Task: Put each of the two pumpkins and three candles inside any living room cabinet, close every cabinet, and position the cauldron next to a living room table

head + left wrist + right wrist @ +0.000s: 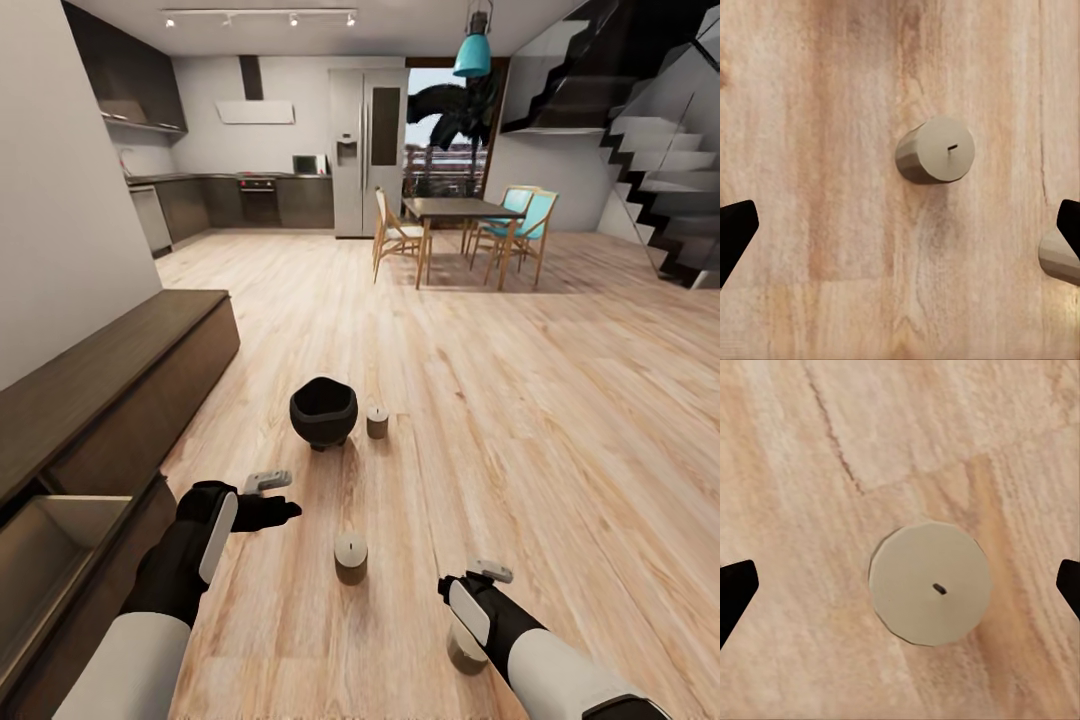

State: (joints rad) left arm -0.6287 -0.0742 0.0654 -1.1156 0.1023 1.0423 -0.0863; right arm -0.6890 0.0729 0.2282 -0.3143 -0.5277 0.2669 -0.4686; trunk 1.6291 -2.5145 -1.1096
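Note:
The black cauldron (323, 410) stands on the wood floor ahead of me. One beige candle (377, 421) sits just to its right, and a second candle (350, 557) stands nearer, between my arms. My left gripper (283, 497) hovers open to the left of this nearer candle (936, 150), with nothing between its fingertips (735, 232). My right gripper (470, 585) hangs open straight above a third candle (466, 650), whose round top (930, 583) lies between the fingertips (735, 592). The dark brown cabinet (120, 370) runs along the left wall. The pumpkins are out of view.
At the cabinet's near end a compartment (50, 545) stands open, showing its pale interior. A dining table (460, 208) with chairs stands far back, with the kitchen behind and stairs (660, 180) at the right. Wood floor spreads to the right.

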